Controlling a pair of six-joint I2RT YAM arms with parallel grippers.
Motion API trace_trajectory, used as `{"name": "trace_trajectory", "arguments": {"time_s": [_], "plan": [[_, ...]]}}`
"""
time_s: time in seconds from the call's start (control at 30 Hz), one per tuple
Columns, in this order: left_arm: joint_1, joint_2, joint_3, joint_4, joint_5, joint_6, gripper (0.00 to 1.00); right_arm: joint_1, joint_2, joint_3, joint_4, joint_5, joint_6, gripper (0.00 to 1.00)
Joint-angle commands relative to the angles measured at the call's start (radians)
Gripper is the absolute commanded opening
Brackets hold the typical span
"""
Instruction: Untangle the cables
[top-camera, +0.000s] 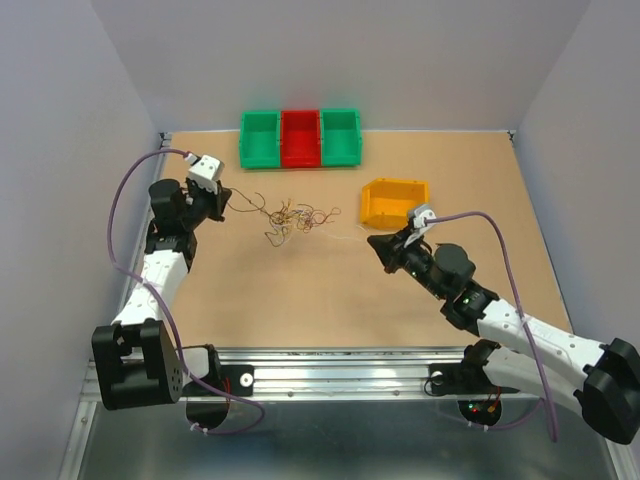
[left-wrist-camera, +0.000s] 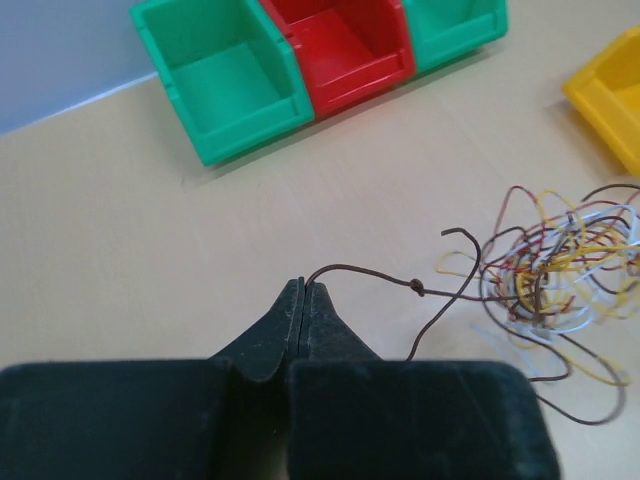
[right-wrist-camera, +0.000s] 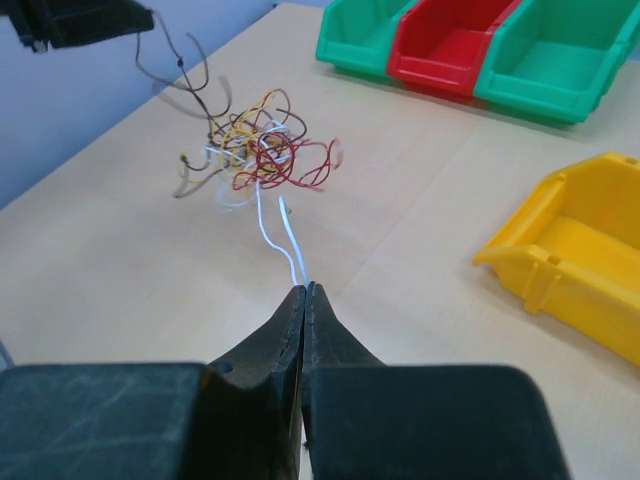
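Pinching a brown wire (left-wrist-camera: 360, 267) in my closed left pincer (left-wrist-camera: 303, 290) and a white wire (right-wrist-camera: 265, 230) in my closed right pincer (right-wrist-camera: 305, 292), I have the cables (top-camera: 295, 217) lying between both.

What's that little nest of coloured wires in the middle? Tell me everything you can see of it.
A loose tangle of hair-thin, curly wires in red, yellow, white and dark brown, over the tan table before the green and red bins. The left gripper pinches a knotted brown strand; the right gripper pinches a white strand.
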Motion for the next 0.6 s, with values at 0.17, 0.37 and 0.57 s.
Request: {"name": "trace_trajectory", "arguments": {"time_s": [0.17,0.37,0.57], "plan": [[-0.155,-0.091,-0.031,-0.006,0.077,0.125,0.0,-0.001,0.147,0.062,0.008,-0.441,-0.109,0.1],[-0.218,-0.111,-0.039,-0.064,0.149,0.2,0.0,-0.001,0.257,0.105,0.028,-0.465,-0.128,0.46],[-0.293,-0.14,-0.054,-0.1,0.158,0.261,0.0,-0.001,0.414,0.137,0.169,-0.486,-0.131,0.74]]}}
